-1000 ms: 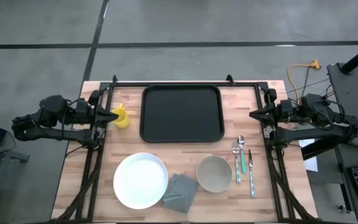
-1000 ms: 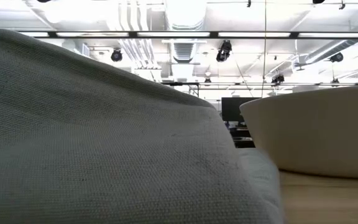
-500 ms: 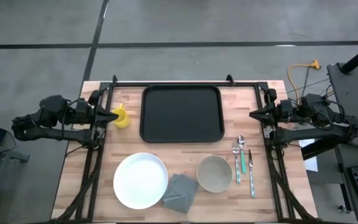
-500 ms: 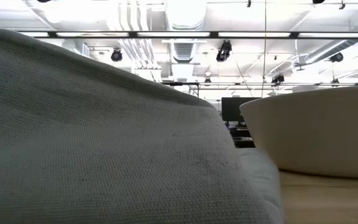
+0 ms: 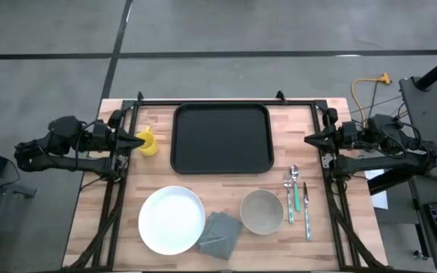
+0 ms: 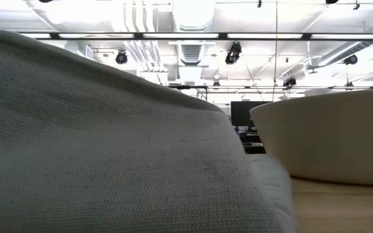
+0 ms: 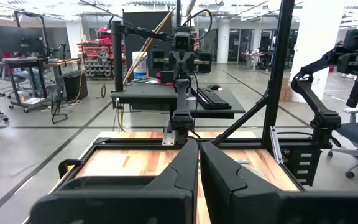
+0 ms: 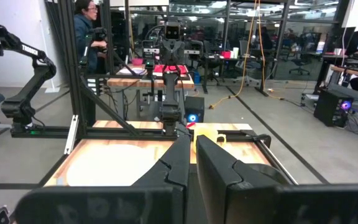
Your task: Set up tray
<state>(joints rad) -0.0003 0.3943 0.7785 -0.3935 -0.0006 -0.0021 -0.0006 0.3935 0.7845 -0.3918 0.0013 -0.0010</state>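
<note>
Tray (image 5: 221,139) bare, between both closed, parked pincers

The left gripper (image 7: 199,163) points across the wooden table (image 7: 135,163), its two dark fingers (image 7: 182,171) pressed together. Beyond the fingertips, the right arm (image 7: 181,81) points straight back at the table's far edge. A black frame post (image 7: 281,68) rises beside it.
</note>
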